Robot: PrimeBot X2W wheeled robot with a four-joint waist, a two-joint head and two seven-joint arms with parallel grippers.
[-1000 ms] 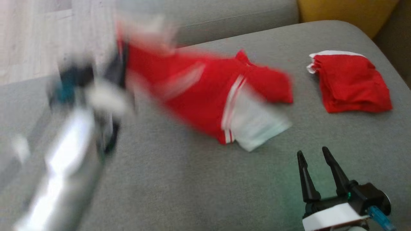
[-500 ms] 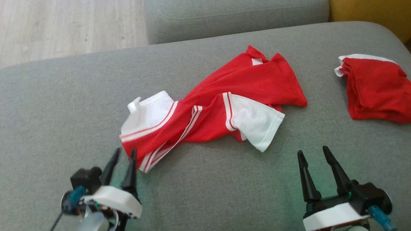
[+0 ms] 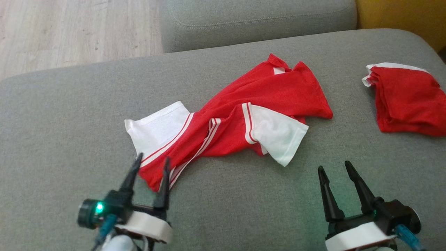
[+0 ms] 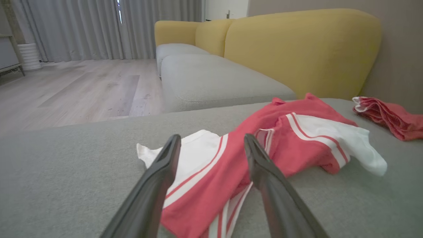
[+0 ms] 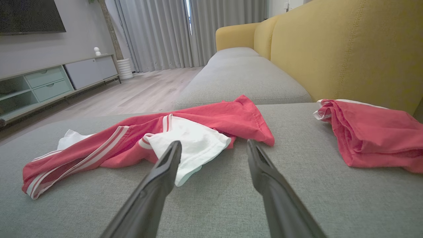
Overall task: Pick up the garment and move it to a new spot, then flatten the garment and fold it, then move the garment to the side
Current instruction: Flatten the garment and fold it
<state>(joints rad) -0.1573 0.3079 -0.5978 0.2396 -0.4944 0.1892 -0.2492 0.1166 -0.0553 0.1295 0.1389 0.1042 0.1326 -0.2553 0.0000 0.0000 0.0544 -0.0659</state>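
The red-and-white jersey (image 3: 271, 94) is sprawled across the grey cushion (image 3: 69, 104), near-left to far-right; its near corner is flanked by the parted, empty left gripper (image 3: 153, 157); the right gripper (image 3: 333, 165), likewise parted, is farther off.

red and white striped garment (image 3: 278, 94)

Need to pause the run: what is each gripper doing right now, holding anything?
Left gripper: open, holding nothing, fingers at the near end of the red-and-white shirt.
Right gripper: open, empty, over the grey cushion.
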